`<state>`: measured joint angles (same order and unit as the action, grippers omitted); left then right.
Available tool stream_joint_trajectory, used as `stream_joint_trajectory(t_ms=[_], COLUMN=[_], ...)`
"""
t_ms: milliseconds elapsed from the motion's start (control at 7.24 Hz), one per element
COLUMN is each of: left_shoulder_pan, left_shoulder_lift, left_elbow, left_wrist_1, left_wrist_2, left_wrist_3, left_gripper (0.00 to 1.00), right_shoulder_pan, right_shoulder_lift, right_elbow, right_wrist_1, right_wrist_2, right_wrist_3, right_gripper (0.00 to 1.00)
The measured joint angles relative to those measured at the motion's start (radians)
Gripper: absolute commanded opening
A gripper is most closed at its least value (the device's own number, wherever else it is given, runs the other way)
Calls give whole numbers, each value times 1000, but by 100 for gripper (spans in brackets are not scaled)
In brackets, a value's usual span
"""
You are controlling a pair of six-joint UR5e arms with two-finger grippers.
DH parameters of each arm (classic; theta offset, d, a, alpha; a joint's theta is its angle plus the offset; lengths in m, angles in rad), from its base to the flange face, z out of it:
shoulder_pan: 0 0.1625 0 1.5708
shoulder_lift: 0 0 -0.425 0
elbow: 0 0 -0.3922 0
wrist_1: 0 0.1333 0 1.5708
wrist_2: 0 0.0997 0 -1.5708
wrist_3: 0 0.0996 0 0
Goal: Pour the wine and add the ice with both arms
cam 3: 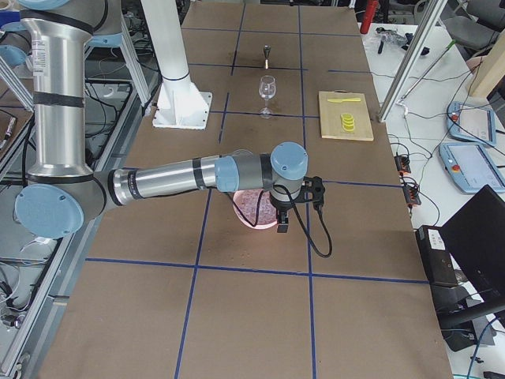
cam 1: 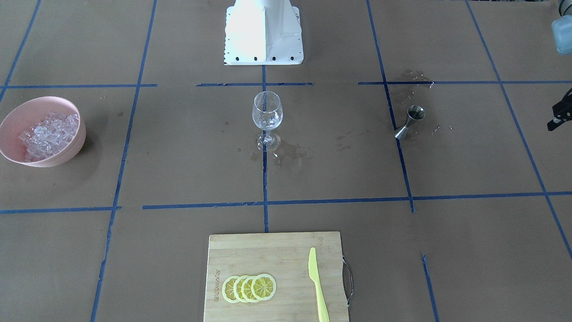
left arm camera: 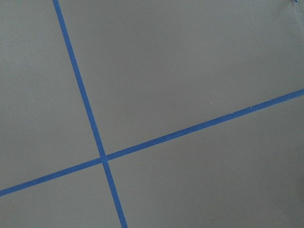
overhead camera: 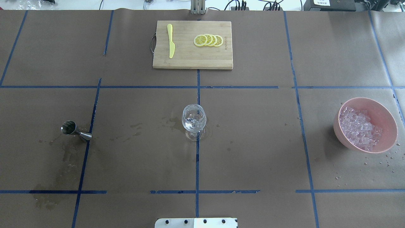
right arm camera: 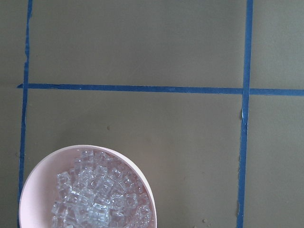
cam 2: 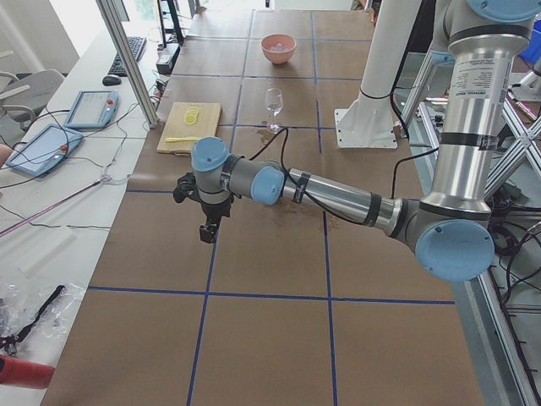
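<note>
Overhead: ice (overhead camera: 359,128) filled the pink bowl (overhead camera: 381,109), 3 o'clock from the wine glass (overhead camera: 193,117); the jigger sat at 9 o'clock; left gripper (cam 2: 206,230) and right gripper (cam 3: 282,223): opening and load could not be told.

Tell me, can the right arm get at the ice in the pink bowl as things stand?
Probably yes. The right gripper hangs close by the pink bowl, the ice lies heaped and uncovered, and nothing stands between them.
</note>
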<state>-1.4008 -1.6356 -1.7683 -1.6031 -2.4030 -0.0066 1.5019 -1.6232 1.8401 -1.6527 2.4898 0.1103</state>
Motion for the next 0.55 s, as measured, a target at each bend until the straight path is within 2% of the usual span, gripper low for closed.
stream_joint_trajectory(t_ms=[138, 276, 414, 552], left_shoulder_pan=[20, 62, 139, 239], left_shoulder_lift=[9, 12, 13, 14], left_elbow=[-25, -72, -120, -166], left_wrist_1=[-12, -23, -38, -70], left_wrist_2=[-32, -39, -13, 64], left_wrist_3=[-14, -27, -74, -183], left_gripper=[100, 94, 94, 81], right_shoulder_pan=[-2, -5, -8, -9], right_shoulder_lift=[2, 3, 3, 3], right_elbow=[0, -1, -1, -2], right_wrist_1=[13, 24, 29, 30], right_wrist_2=[22, 47, 72, 95], right_wrist_3=[1, 3, 5, 7], right_gripper=[100, 100, 100, 100])
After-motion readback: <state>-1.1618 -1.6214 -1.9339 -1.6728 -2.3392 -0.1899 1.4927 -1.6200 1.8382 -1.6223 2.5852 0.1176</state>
